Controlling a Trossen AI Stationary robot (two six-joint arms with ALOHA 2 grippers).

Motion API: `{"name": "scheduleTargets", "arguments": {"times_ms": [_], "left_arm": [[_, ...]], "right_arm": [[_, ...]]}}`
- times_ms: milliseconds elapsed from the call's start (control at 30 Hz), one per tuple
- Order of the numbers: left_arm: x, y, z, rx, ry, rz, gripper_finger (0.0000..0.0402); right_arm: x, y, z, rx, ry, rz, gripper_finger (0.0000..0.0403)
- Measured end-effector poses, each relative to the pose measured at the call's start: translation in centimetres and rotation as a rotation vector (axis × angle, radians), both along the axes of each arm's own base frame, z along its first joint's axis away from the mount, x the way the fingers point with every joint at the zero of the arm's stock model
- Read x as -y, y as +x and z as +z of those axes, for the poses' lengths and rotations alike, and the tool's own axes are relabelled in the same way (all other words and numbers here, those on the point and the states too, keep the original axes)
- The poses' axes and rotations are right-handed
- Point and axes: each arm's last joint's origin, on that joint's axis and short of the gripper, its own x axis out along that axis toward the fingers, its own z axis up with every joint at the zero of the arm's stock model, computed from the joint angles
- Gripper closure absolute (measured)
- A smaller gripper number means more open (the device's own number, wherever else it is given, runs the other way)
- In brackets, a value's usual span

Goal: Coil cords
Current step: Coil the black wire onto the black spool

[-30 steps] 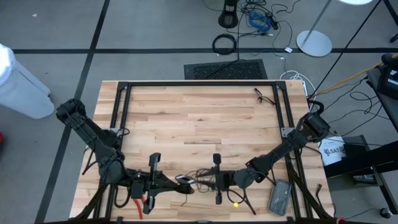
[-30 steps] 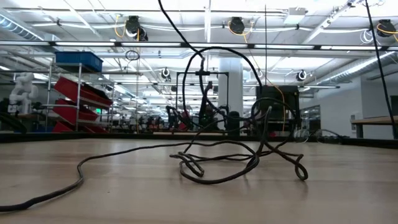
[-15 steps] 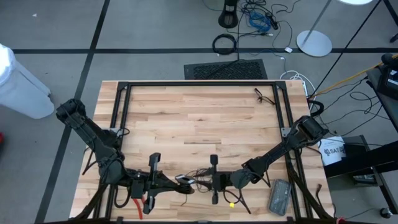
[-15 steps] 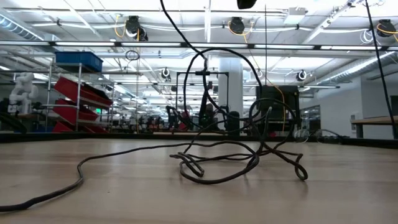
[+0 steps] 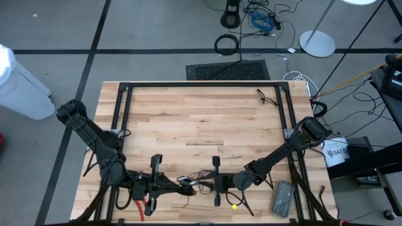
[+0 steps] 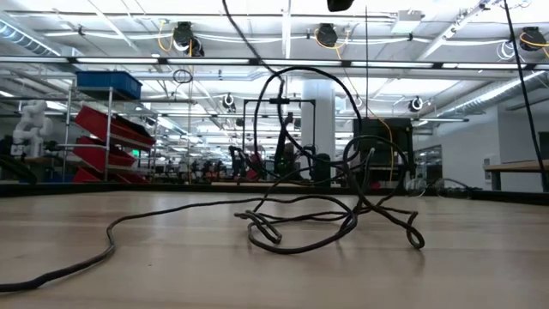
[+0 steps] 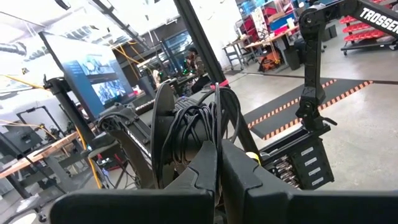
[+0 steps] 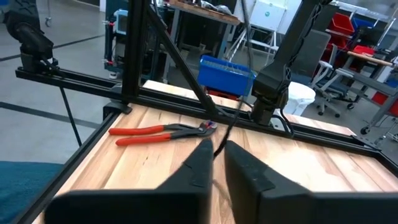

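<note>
The cord is a thin black wire. In the low view its tangled loops [image 6: 300, 232] rest on the wooden table, and one strand [image 6: 249, 43] climbs out of the picture's top. Near the table's front edge my left gripper [image 5: 190, 186] and my right gripper [image 5: 212, 182] face each other, both shut on the cord [image 5: 201, 178] strung between them. A small grey-centred puck [image 5: 186, 181] shows at the left gripper's tip. In the left wrist view a bunch of cord loops [image 7: 196, 124] stands just beyond my left gripper [image 7: 217, 158]. My left gripper pinches the cord between its two fingertips, and a thin strand [image 7: 217, 99] rises straight out from between them. The fingers lie about level, coming from the table's left. Loops bunch just past the tips; whether the fingers touch the puck, I cannot tell. My right gripper pinches a single strand [image 8: 219, 147] between its two fingertips. The fingers lie level, coming from the table's right, and cross the strand. From the tips the strand [image 8: 239, 93] slants up and away; the cord's lower loops lie slack on the table.
Red-handled pliers [image 5: 141, 207] lie at the near left corner, also seen in the right wrist view [image 8: 161, 132]. A grey flat case [image 5: 282, 198] lies near right, and a small yellow tag is on my right arm's cable. Another dark cord [image 5: 267, 96] lies far right. A black frame [image 5: 201, 84] rims the table.
My right gripper has sunk a little toward the table, and a dark part now shows at the top edge of the low view. The loops on the table have stayed where they were.
</note>
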Motion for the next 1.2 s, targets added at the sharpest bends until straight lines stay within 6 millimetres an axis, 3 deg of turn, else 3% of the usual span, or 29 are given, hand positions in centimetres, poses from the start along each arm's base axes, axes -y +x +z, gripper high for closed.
{"name": "scheduleTargets", "arguments": {"times_ms": [567,800,1200], "left_arm": [[0.2,-0.3,-0.1,-0.01,0.0,0.023,0.0393],[0.0,-0.2,-0.6,-0.055,0.02,0.118,0.0393],[0.6,-1.3,-0.2,-0.049,-0.007,0.078,0.0393]], "right_arm": [[-0.5,0.2,0.1,-0.112,0.01,0.122,0.0402],[-1.0,0.0,2.1,-0.244,0.011,0.142,0.0403],[-4.4,-1.2,5.2,-0.338,-0.047,0.208,0.0403]]}}
